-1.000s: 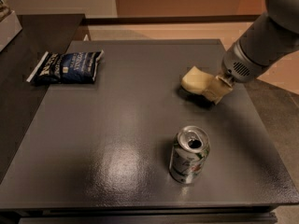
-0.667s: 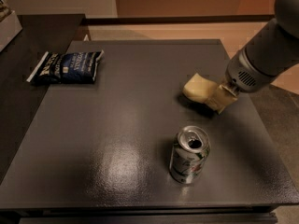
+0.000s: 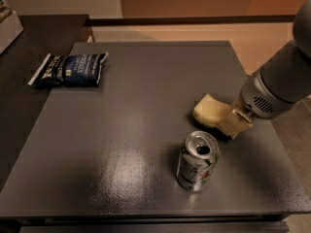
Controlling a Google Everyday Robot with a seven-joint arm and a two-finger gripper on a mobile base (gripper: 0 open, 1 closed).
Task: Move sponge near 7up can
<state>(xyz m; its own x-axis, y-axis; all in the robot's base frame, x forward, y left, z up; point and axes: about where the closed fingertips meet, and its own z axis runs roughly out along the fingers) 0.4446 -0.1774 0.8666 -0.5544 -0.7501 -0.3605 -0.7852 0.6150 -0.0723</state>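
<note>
The pale yellow sponge (image 3: pixel 209 110) is just above the dark grey table (image 3: pixel 136 106), a short way behind and right of the 7up can. The 7up can (image 3: pixel 197 161) stands upright near the table's front right, silver and green with an open shiny top. My gripper (image 3: pixel 232 122) comes in from the right on a grey arm; its beige fingers (image 3: pixel 236 124) are opening at the sponge's right end. The far side of the sponge under the fingers is hidden.
A dark blue snack bag (image 3: pixel 70 70) lies flat at the table's back left. A darker counter (image 3: pixel 29 57) adjoins the table on the left. The table's right edge runs just below the arm (image 3: pixel 282 84).
My gripper has carried the sponge toward the front of the table, closer to the can. The can and the bag have not moved.
</note>
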